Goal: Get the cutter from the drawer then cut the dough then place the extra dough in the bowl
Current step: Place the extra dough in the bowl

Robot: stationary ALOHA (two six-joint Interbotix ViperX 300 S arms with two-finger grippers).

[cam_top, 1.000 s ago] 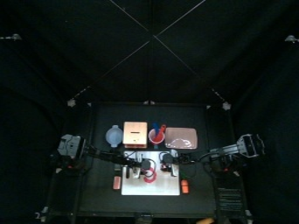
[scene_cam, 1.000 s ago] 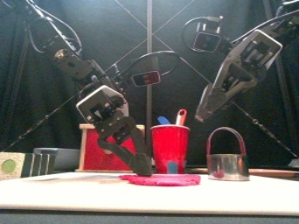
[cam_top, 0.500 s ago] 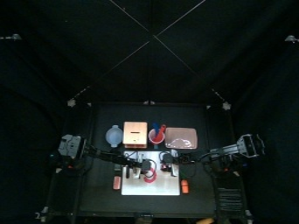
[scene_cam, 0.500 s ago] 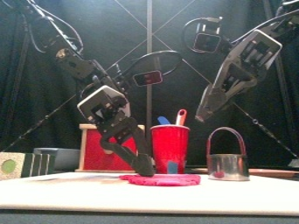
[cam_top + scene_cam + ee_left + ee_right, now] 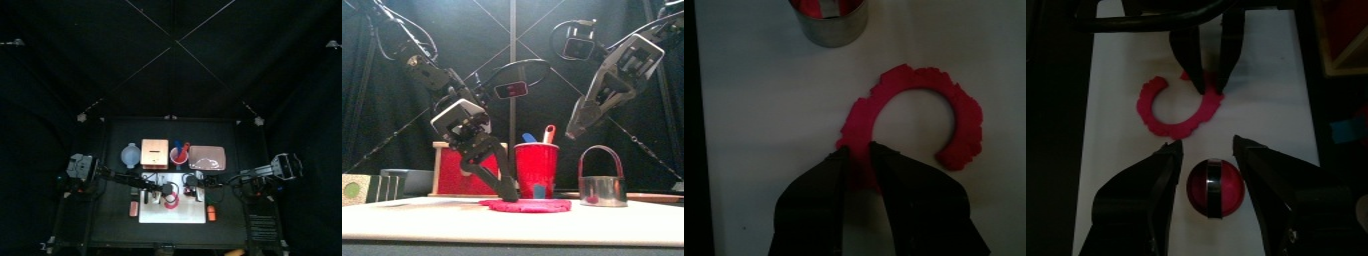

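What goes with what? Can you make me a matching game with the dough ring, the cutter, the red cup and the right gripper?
Things:
1 dough ring
2 metal cutter
3 red cup
4 right gripper

States:
A open, raised in the air
B pinched by the left gripper
C holds toy knives
D stands upright on the white cutting board

Pairs: 1-B, 2-D, 3-C, 4-A

No text, label or number can be read.
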